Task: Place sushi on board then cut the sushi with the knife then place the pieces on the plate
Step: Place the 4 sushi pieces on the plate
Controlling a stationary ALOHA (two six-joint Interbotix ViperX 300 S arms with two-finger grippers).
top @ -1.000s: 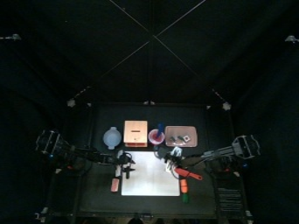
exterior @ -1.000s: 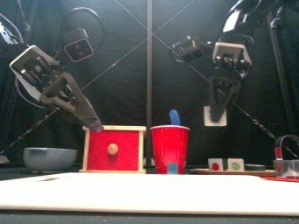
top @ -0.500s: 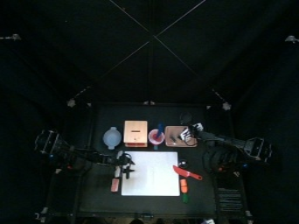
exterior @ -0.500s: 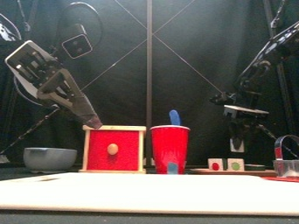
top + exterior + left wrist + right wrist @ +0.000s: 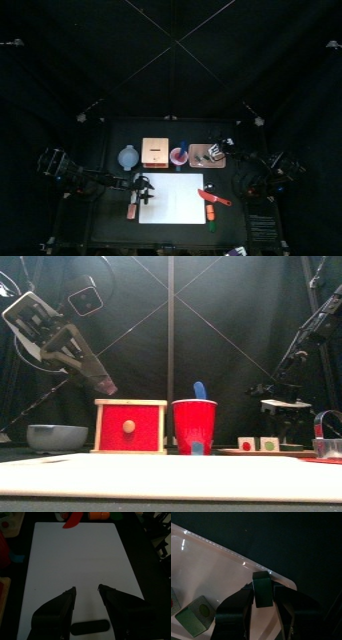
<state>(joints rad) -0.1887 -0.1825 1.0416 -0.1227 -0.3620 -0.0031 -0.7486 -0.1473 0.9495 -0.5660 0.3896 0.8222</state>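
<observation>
Top: found board (image 5: 174, 190) mid-table, toward the front. Left claw (image 5: 144, 186) hung over board's left part. Right claw (image 5: 221, 147) sat over tray (image 5: 201, 159) at back right. Red knife (image 5: 214, 197) lay across board's right edge. Along the back, from left: bowl (image 5: 128, 156), box (image 5: 155, 151), cup (image 5: 179, 156), then tray. Spotted small orange toy (image 5: 132, 211) just off board's right edge.

Front: saw left claw high on the left, above box, tips pointing down toward it. Blue knife (image 5: 199, 389) stood upright in cup. Two loose blocks (image 5: 247, 443) sat side by side on tray, right of cup, one red-centred, one green-centred. Right claw was low over tray's right part, right of both blocks. Could not read either claw's gap from here.

Left wrist: jaws spread wide, nothing between them, bare board below. Red knife showed at board's far end.

Right wrist: jaws pinched narrow on one sushi block (image 5: 262, 588), dark green, upright between the tips, over tray's rim near a corner. Could not tell whether it touched tray. Loose blocks lay on tray nearby, apart from the gripped one.
</observation>
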